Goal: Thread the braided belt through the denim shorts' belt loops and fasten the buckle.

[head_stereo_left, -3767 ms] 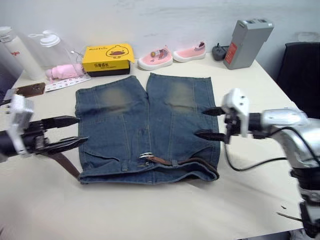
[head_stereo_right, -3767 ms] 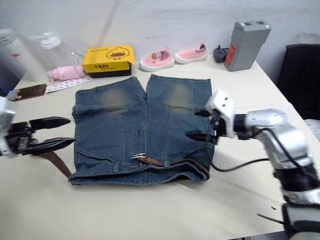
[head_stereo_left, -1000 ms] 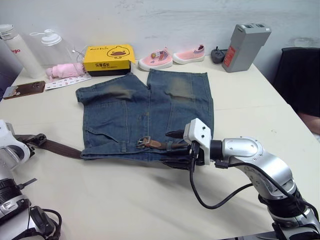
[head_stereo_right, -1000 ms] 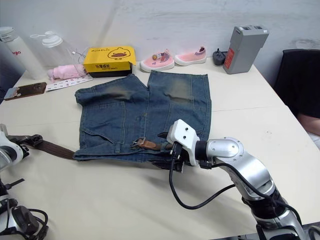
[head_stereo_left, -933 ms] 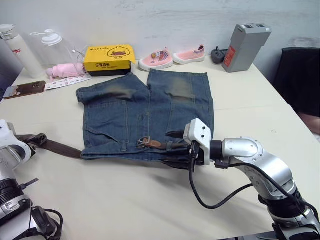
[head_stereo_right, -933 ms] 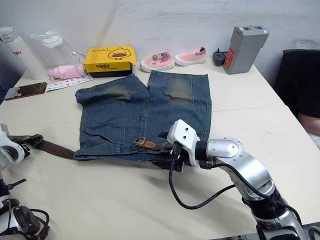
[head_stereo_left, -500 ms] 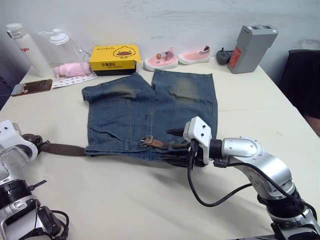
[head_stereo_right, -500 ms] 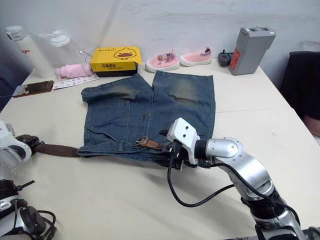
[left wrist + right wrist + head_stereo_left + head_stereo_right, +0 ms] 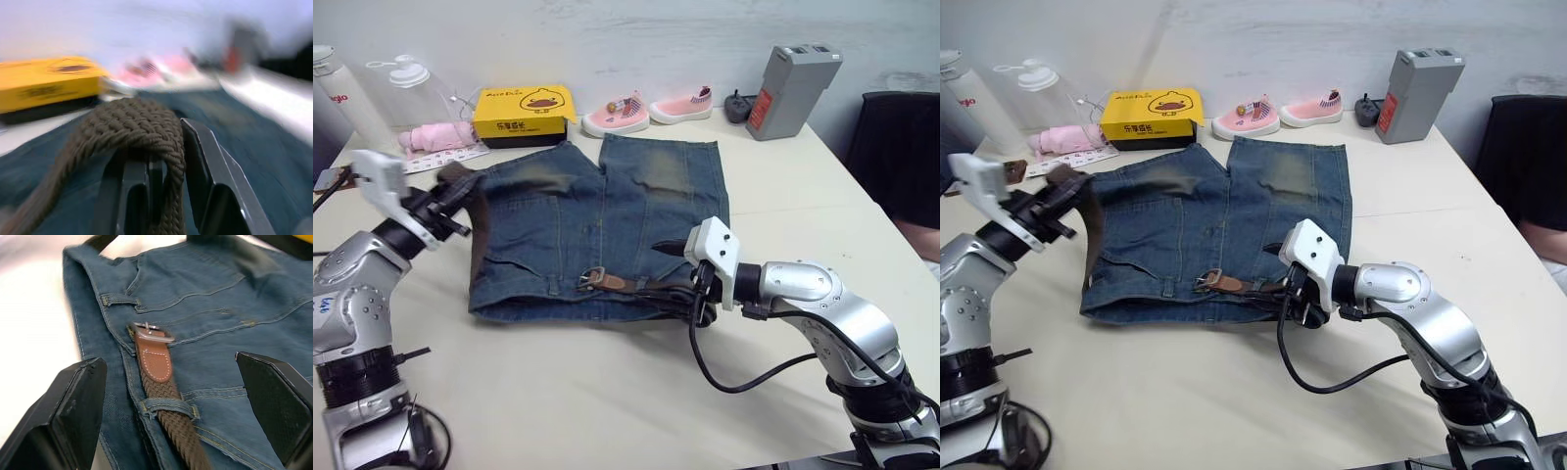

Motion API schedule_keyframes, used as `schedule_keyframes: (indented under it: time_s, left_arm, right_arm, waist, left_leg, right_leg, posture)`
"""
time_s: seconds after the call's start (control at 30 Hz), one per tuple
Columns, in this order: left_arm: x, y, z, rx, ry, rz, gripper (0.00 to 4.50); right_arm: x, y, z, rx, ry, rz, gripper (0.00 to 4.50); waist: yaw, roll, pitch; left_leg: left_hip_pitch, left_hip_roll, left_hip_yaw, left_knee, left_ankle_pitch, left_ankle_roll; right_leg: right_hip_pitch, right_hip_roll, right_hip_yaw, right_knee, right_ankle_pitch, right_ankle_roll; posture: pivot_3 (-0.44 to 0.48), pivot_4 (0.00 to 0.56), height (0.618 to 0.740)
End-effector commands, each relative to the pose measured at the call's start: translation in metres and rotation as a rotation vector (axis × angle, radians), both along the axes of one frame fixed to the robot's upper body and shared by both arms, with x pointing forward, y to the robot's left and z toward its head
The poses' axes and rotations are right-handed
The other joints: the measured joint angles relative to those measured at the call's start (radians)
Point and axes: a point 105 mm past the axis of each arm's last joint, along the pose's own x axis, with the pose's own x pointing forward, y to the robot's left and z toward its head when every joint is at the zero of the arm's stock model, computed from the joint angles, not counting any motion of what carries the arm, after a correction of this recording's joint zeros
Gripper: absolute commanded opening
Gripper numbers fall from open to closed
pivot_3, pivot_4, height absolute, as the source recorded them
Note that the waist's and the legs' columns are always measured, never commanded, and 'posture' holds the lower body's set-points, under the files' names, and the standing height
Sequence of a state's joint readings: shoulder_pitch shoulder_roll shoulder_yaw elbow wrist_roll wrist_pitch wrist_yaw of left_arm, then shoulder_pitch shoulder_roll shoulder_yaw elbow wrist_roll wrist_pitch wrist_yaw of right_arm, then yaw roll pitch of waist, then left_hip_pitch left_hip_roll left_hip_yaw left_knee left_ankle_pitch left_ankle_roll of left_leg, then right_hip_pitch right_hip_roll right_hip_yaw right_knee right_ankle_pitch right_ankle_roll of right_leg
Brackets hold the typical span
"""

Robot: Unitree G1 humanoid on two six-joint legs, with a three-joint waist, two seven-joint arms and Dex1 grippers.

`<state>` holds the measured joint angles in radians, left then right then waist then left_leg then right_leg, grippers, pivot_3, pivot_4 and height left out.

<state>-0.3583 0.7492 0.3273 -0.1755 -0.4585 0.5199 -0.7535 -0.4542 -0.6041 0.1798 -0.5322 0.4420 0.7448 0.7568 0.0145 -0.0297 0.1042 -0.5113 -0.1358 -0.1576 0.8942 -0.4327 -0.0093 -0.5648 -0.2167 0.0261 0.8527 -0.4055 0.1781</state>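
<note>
Head views. Denim shorts (image 9: pixel 597 225) lie flat on the pale surface (image 9: pixel 558 392), waistband toward me. My left claw (image 9: pixel 450 201) is raised over the shorts' left edge, pinching the free end of the braided belt (image 9: pixel 475 235), which hangs dark down to the waistband corner. My right claw (image 9: pixel 680 279) sits low at the waistband's right part, fingers spread, holding nothing. The buckle (image 9: pixel 591 281) lies mid-waistband, leather tab beside it.

Judgement: the step is bringing the free end round toward the buckle. I should carry it low and along the waistband, keeping tension gentle so the threaded run does not drag back out of the loops; right claw could pin the cloth near the buckle.

Left wrist view. Belt (image 9: pixel 137 132) is a thick rope-like weave, coarse and rounded, folded over between my fingers (image 9: pixel 200 161). It will bend easily and may twist.

Right wrist view. Silver frame buckle (image 9: pixel 150 332), smooth stitched tan leather tab, then brown braid passing under one denim belt loop (image 9: pixel 166 407). Another loop (image 9: pixel 119 300) sits empty further on. Denim is soft, faded, seamed. My fingers (image 9: pixel 78 406) stand wide apart.
</note>
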Motion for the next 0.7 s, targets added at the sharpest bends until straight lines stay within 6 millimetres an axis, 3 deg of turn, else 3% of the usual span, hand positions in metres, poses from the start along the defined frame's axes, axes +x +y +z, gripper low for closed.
schedule_keyframes:
  time_s: [0.03, 0.17, 0.3, 0.43, 0.5, 0.6, 0.7]
  left_arm:
    - [-0.022, -0.023, -0.03, 0.357, 0.025, -0.195, 0.96]
    - [-0.036, -0.025, -0.049, 0.413, 0.079, -0.301, 0.96]
    - [-0.039, -0.027, -0.038, 0.292, 0.083, -0.335, 0.96]
    - [-0.047, -0.033, -0.028, 0.167, 0.126, -0.403, 0.96]
    - [-0.053, -0.036, -0.025, 0.119, 0.156, -0.447, 0.96]
    - [-0.065, -0.038, -0.005, -0.085, 0.264, -0.559, 0.96]
    - [-0.071, -0.036, -0.005, -0.146, 0.355, -0.603, 0.96]
  right_arm:
    - [0.003, 0.004, 0.014, 0.014, -0.08, -0.007, 4.5]
    - [0.017, 0.012, 0.017, -0.038, -0.244, -0.058, 4.5]
    - [0.011, 0.038, 0.016, -0.038, -0.372, 0.012, 4.5]
    - [0.009, 0.068, 0.002, -0.036, -0.514, 0.058, 4.5]
    - [0.009, 0.077, -0.002, -0.008, -0.527, 0.072, 4.5]
    - [0.015, 0.103, -0.011, 0.047, -0.571, 0.098, 4.5]
    - [0.016, 0.123, -0.015, 0.096, -0.554, 0.13, 4.5]
  waist:
    - [-0.001, 0.003, 0.001]
    - [0.0, 0.004, 0.002]
    - [0.005, 0.004, 0.002]
    - [0.006, 0.004, 0.001]
    - [0.004, 0.004, 0.001]
    - [-0.003, 0.003, 0.001]
    - [-0.02, 0.003, 0.001]
  left_leg:
    - [0.0, 0.0, 0.002, 0.0, 0.0, 0.0]
    - [0.0, 0.001, 0.003, -0.001, 0.0, 0.0]
    - [0.0, 0.001, 0.002, -0.001, 0.0, 0.001]
    - [0.0, 0.0, 0.002, 0.0, 0.0, 0.001]
    - [0.0, 0.0, 0.002, 0.0, 0.0, 0.001]
    - [0.0, 0.0, 0.002, 0.0, 0.0, 0.001]
    - [0.0, 0.0, 0.0, 0.002, -0.001, 0.0]
  right_leg:
    - [-0.001, 0.0, 0.001, 0.0, 0.0, 0.0]
    - [-0.002, 0.0, 0.002, 0.0, 0.0, 0.0]
    - [-0.003, 0.0, 0.001, 0.0, 0.0, -0.001]
    - [-0.003, 0.001, 0.001, 0.001, 0.0, -0.001]
    - [-0.003, 0.001, 0.002, 0.002, 0.0, -0.001]
    - [-0.004, 0.003, 0.002, 0.005, 0.0, -0.001]
    - [-0.005, 0.01, 0.003, 0.012, -0.001, -0.003]
  posture:
    - [0.0, 0.15, 0.636]
    - [0.0, 0.15, 0.636]
    - [0.0, 0.15, 0.636]
    - [0.0, 0.15, 0.636]
    - [0.0, 0.15, 0.636]
    - [0.0, 0.15, 0.636]
    - [0.0, 0.15, 0.636]
